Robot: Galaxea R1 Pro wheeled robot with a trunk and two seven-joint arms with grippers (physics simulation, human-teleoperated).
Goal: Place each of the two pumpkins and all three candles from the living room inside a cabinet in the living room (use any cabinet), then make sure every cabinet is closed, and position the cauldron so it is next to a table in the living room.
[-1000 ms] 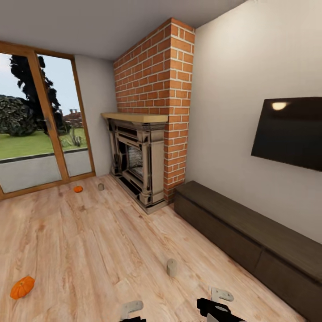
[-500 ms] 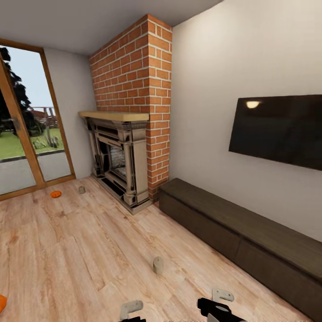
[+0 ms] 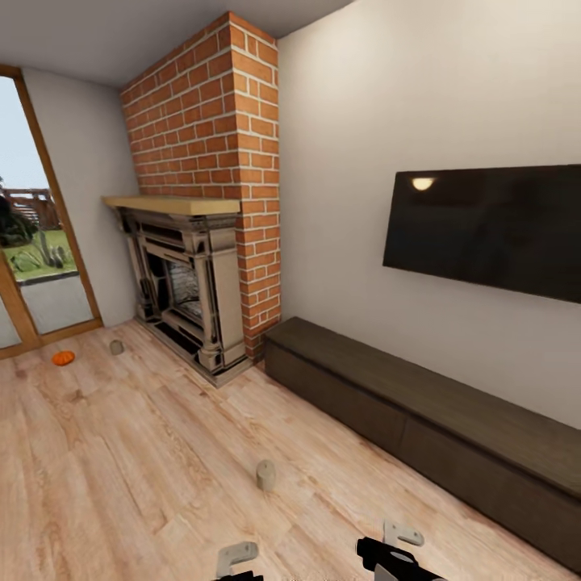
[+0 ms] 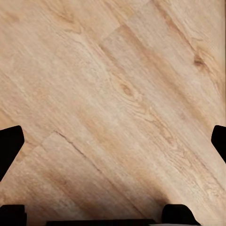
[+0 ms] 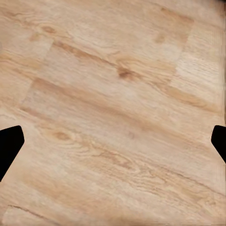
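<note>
Two candles (image 3: 265, 474) (image 3: 116, 347) on floor | nearest ahead of left gripper (image 4: 113, 141) | both grippers spread, empty

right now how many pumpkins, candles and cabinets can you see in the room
pumpkins: 1, orange pumpkin on the floor by the glass door
candles: 2, far candle beside it, near candle mid-floor
cabinets: 1, dark-brown cabinet under the TV, drawers shut
total: 4
</note>
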